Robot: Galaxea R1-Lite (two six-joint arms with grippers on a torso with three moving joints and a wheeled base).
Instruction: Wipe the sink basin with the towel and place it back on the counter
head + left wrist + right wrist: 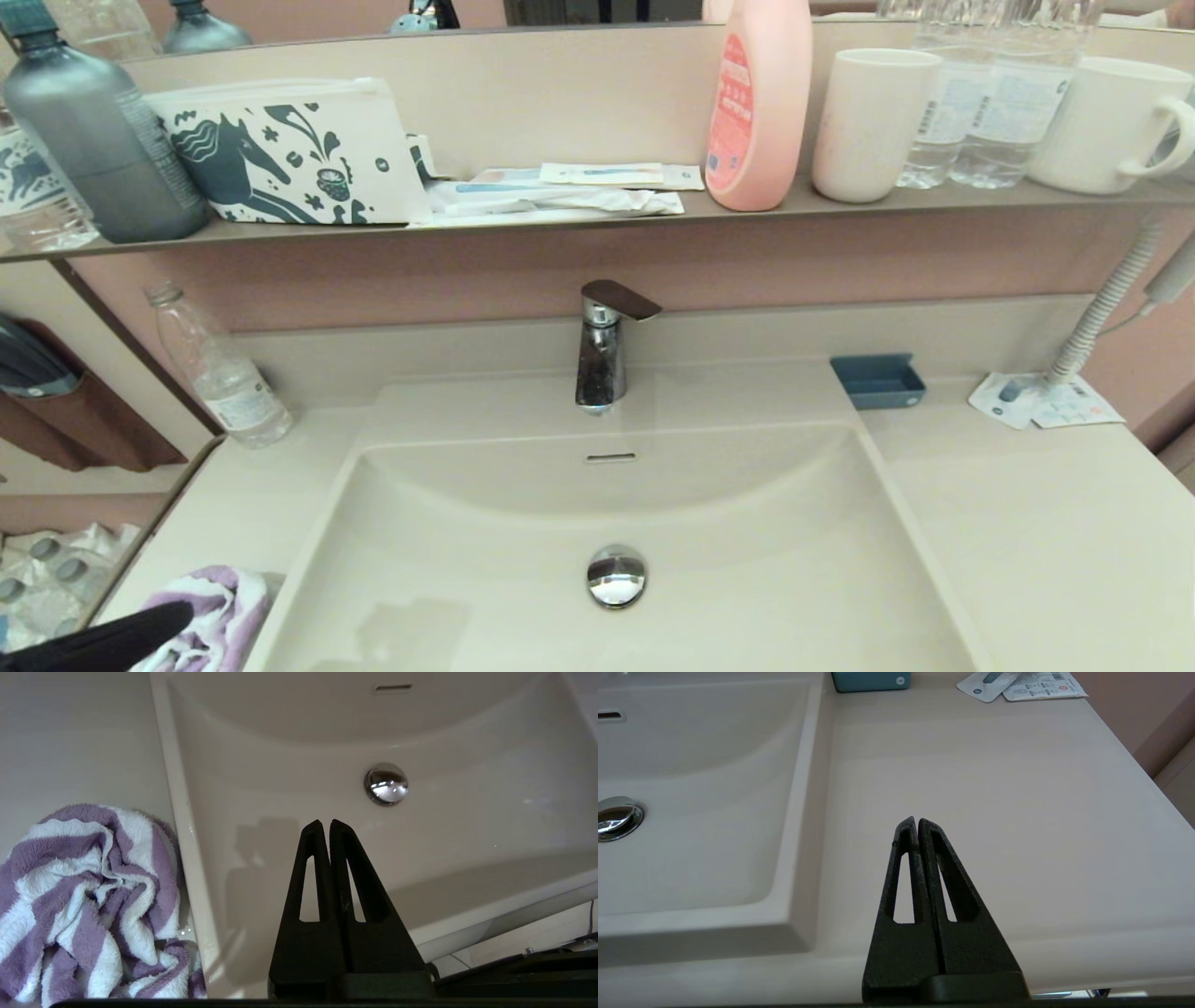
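Towel bunched on table beside sink basin. Left gripper fingers together, empty. Right gripper, unseen from head, likewise together.

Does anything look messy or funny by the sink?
Only small things. The towel lies crumpled on the counter to the left of the basin, with a few water drops beside it. Both grippers, left and right, are shut and hold nothing. Nothing looks broken or knocked over.
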